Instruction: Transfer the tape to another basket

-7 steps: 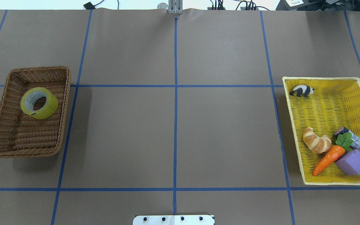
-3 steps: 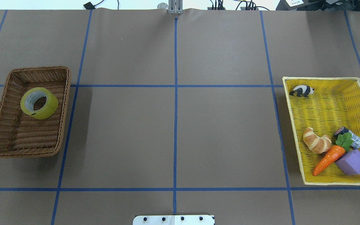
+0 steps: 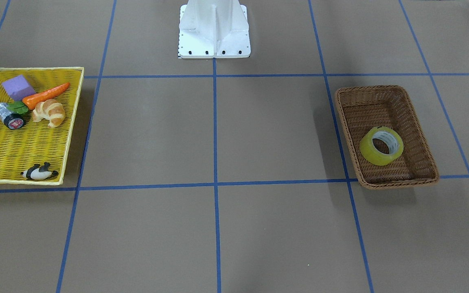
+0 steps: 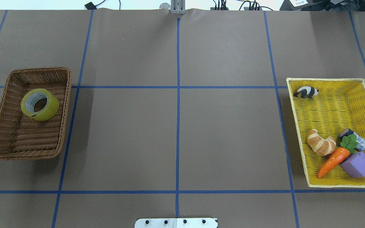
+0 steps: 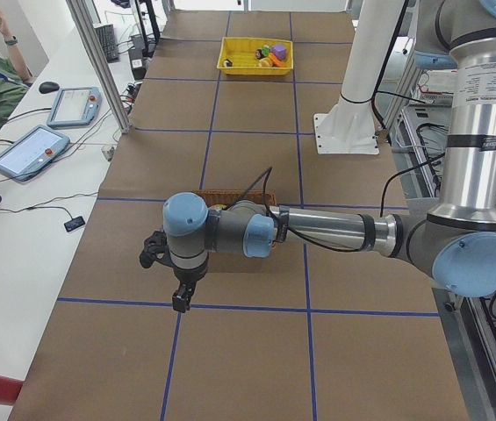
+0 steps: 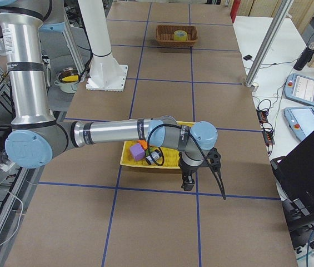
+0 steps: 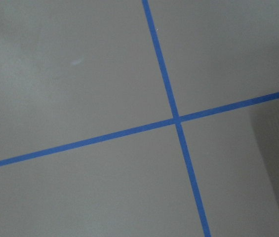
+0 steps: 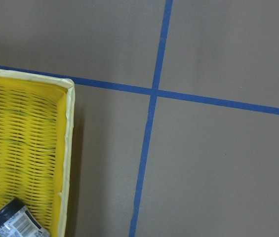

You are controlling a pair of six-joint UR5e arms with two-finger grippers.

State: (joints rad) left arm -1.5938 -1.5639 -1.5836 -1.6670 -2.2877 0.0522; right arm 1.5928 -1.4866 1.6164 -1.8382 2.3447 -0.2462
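— Lying flat, your wide yellow-green packing-tape roll (image 4: 44, 116) sits inside the brown woven wicker basket (image 4: 65, 104), in its half away from the robot.
— Grippers?
— Left gripper (image 5: 177, 294) near that basket, right gripper (image 6: 183, 174) near the flat yellow woven tray (image 4: 328, 104); whether either is spread or pinched, you can't tell.

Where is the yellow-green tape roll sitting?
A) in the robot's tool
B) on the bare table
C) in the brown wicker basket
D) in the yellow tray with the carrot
C: the tape lies by itself inside the brown basket, across the table from the yellow tray.
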